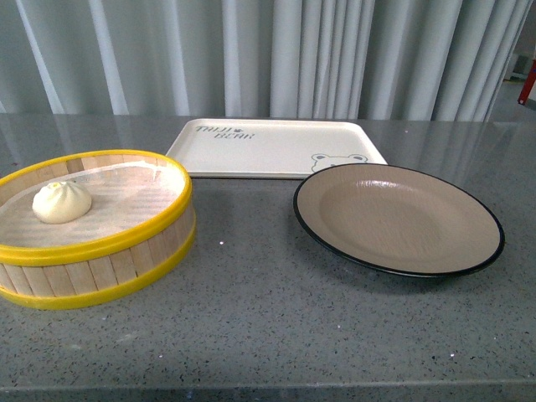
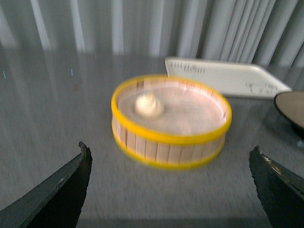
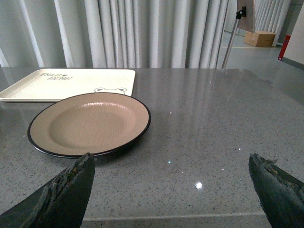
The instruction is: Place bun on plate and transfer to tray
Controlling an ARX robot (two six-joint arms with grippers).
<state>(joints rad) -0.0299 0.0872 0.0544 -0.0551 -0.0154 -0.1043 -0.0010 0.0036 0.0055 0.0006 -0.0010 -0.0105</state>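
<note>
left gripper [image 2: 170, 187]: jaws wide apart, empty | right gripper [image 3: 171, 190]: same

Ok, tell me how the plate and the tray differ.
Shape: the plate is round, the tray rectangular with rounded corners. Colour: the plate is plain tan-brown with a thin black rim, the tray cream-white with dark lettering and a bear face. Place: the plate lies nearer the robot, the tray behind it. Both are shallow, empty and lie flat on the grey table.
</note>
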